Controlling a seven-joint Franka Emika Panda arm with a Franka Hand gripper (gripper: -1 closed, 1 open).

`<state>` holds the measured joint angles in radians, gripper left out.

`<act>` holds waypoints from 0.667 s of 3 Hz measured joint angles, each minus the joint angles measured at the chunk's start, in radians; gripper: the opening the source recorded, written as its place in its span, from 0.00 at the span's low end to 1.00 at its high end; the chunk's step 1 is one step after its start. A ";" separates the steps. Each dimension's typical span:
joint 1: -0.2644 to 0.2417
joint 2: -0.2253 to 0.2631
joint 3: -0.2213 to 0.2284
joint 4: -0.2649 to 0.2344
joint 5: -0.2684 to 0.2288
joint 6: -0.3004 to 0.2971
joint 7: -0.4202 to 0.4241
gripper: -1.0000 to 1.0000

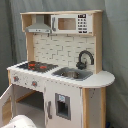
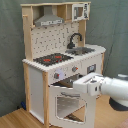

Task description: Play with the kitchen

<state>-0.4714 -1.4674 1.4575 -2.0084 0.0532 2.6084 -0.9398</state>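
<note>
Tall white and light-wood toy play kitchen (image 2: 60,60) stands upright on a wood floor (image 2: 15,119) w/ a grey curtain backdrop (image 2: 11,60) behind, seen in both exterior views. Black red-ringed hob (image 1: 35,65) and steel sink (image 1: 72,74) w/ black faucet (image 1: 85,58) sit on its white counter (image 1: 102,79); grey hood (image 1: 39,25) and small microwave (image 1: 70,23) up top. Windowed oven door (image 2: 69,107) is swung out sideways, partly open, in the second exterior view. White robot arm (image 2: 107,90) is close in front of the knob panel (image 2: 62,75), just above that open door; its fingers are hidden behind the wrist body, so can't tell if they're apart or together. Risks, as I judge them: arm is v. near the door's top edge, so any downward move could press on it and strain the hinges; a push fwd could rock or shift the light kitchen; and w/ the fingers unseen, a knob could be missed or snagged.
</note>
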 joint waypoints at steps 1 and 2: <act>0.000 0.002 -0.075 0.004 0.000 0.036 -0.072 1.00; 0.000 0.008 -0.135 0.002 0.002 0.077 -0.148 1.00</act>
<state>-0.4717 -1.4589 1.3224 -2.0069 0.0548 2.6853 -1.0882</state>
